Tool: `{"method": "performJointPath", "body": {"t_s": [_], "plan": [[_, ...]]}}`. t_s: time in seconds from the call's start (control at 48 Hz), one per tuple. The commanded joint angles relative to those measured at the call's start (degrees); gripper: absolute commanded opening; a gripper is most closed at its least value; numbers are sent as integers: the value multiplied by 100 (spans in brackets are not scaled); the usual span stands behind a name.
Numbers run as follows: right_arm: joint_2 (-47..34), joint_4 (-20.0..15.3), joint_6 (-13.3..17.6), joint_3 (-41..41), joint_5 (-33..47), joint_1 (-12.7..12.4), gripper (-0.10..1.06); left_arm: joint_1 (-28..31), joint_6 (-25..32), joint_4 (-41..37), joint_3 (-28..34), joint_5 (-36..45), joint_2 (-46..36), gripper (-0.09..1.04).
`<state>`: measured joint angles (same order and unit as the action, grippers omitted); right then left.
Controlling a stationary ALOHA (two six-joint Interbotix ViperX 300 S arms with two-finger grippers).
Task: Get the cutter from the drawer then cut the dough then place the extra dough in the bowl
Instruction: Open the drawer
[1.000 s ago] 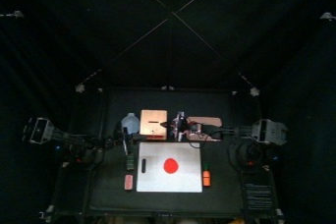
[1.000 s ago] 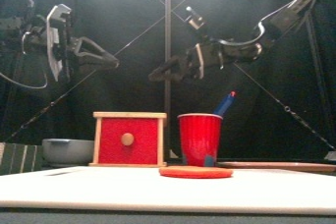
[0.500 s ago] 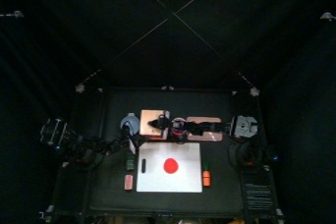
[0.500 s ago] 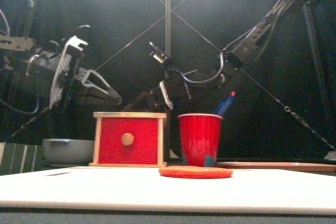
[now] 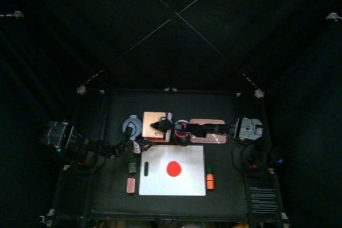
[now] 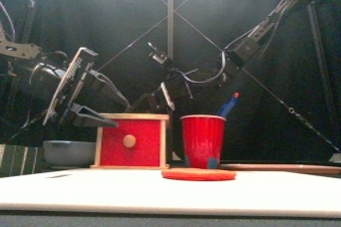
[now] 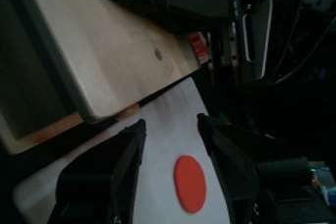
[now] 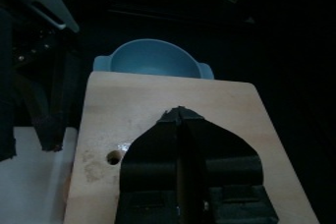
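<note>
The pale wooden box [image 6: 131, 141] stands with its red drawer front closed and a small knob in the middle; no cutter shows. A flat red dough disc [image 5: 171, 168] lies on the white cutting board [image 5: 171, 184]. My left gripper [image 6: 114, 110] hangs open just above the box's left front corner. In its wrist view the left gripper [image 7: 168, 130] has its jaws apart over the board, with the dough disc [image 7: 192, 184] beyond. My right gripper [image 8: 178, 118] is shut, with its tip over the box top [image 8: 223, 140]. The blue-grey bowl [image 8: 155, 59] sits left of the box.
A red cup [image 6: 202, 139] with a blue knife handle [image 6: 229, 105] stands right of the box. The bowl [image 6: 67, 151] is left of the box. A small pink piece [image 5: 130, 185] lies left of the board and an orange piece [image 5: 210, 181] lies at its right edge.
My left gripper came down from high on the left toward the box and went from shut to open. The right arm swung in over the box, then held still.
</note>
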<state>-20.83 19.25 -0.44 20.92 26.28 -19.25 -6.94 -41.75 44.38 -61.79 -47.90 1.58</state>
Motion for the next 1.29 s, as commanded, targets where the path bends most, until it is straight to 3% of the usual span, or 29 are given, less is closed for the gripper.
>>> {"method": "performJointPath", "body": {"t_s": [0.021,0.5,0.938,1.021,1.167,1.292], "plan": [[53,9,-18,-26,-53,0,-2,18,26,255,272,-18,176,81],[-35,9,-18,-44,-53,132,-2,44,44,879,571,-123,712,81],[-79,0,-18,-44,-53,176,-2,193,79,773,650,-316,853,80],[-79,9,-18,-44,-53,193,-2,193,176,747,659,-325,853,74],[-79,9,-9,-35,-53,193,-2,185,308,738,659,-299,791,54],[-79,9,-9,-26,-53,185,-2,53,308,712,642,-211,694,53]]}}
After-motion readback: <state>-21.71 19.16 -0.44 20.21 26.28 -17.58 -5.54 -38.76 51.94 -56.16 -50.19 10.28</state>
